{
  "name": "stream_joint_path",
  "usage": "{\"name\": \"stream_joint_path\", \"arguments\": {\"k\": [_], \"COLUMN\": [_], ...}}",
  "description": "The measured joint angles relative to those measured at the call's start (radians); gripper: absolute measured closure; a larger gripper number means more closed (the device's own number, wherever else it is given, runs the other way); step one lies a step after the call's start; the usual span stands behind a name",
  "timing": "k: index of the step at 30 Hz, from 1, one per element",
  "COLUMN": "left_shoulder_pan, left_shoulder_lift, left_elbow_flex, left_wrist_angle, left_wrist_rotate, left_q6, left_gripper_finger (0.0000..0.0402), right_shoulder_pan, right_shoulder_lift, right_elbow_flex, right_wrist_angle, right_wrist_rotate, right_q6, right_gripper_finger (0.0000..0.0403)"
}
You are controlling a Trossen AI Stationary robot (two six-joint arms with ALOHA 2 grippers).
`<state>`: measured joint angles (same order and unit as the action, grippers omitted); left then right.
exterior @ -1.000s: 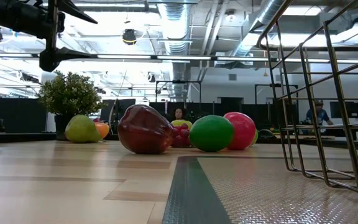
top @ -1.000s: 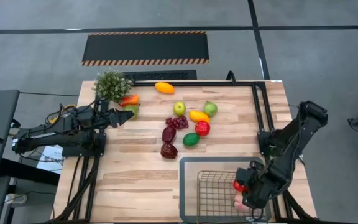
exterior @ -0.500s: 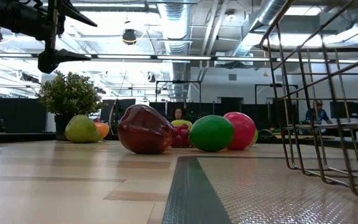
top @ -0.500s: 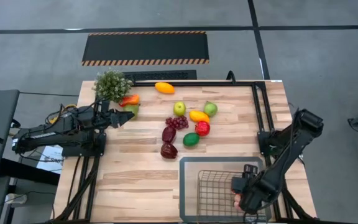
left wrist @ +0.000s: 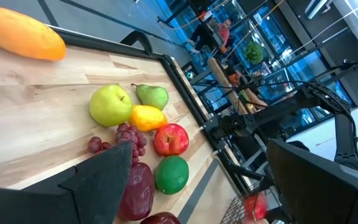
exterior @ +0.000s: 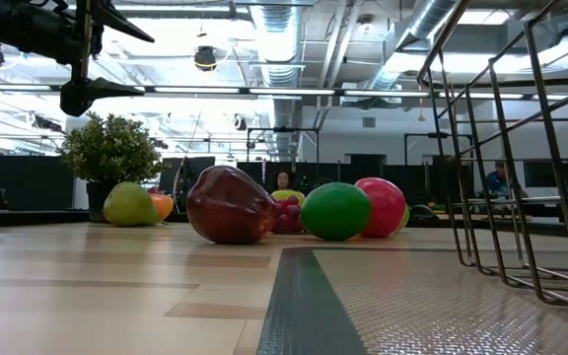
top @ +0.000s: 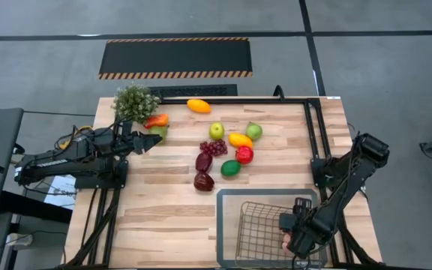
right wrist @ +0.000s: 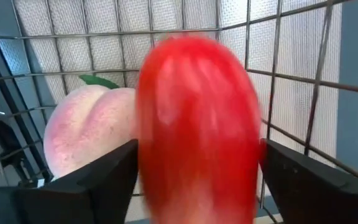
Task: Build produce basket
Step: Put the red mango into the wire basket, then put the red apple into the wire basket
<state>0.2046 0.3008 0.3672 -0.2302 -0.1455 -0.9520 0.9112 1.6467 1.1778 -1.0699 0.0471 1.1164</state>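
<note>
Fingers of the right gripper [right wrist: 194,186] release a red fruit [right wrist: 194,124] inside the basket [top: 227,196] at five o'clock, beside a peach [right wrist: 89,130]. Left gripper [top: 154,139] waits, spread, at nine o'clock. Most produce [top: 231,168] remains on the table [top: 163,210].

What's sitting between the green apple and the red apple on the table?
In the high view, a yellow-orange fruit lies between the green apple and the red apple. The left wrist view shows the same.

potted plant [top: 135,103] far-left table corner | striped floor mat [top: 175,58] beyond table
</note>
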Motion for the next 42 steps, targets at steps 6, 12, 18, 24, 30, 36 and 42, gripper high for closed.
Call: {"name": "stream_joint_path", "arguments": {"k": [6,12,18,24,30,36,42], "left_shoulder_pan": [0.0,0.0,0.0,0.0,0.0,0.0,0.0], "left_shoulder_lift": [0.0,0.0,0.0,0.0,0.0,0.0,0.0], "left_elbow_flex": [0.0,0.0,0.0,0.0,0.0,0.0,0.0], "left_wrist_angle": [0.0,0.0,0.0,0.0,0.0,0.0,-0.008], "left_wrist_rotate": [0.0,0.0,0.0,0.002,0.003,0.003,0.002], "left_q6": [0.0,0.0,-0.001,0.005,0.005,0.013,0.022], "left_gripper_finger": [0.0042,0.0042,0.0042,0.0042,0.0042,0.0042,0.0042], "right_shoulder_pan": [0.0,-0.008,-0.058,-0.236,-0.501,-0.733,-0.888], "right_shoulder_lift": [0.0,-0.004,-0.059,-0.138,-0.151,-0.055,0.065], "right_elbow_flex": [0.004,0.117,0.31,0.428,0.435,0.417,0.417], "right_wrist_angle": [-0.007,-0.119,-0.35,-0.452,-0.397,-0.327,-0.31], "right_wrist_rotate": [-0.018,-0.017,0.1,0.322,0.354,0.307,0.266], "right_q6": [0.0,-0.03,-0.071,-0.123,-0.288,-0.286,-0.1], "right_gripper_finger": [0.0019,0.0021,0.0025,0.0025,0.0025,0.0025,0.0025]}}
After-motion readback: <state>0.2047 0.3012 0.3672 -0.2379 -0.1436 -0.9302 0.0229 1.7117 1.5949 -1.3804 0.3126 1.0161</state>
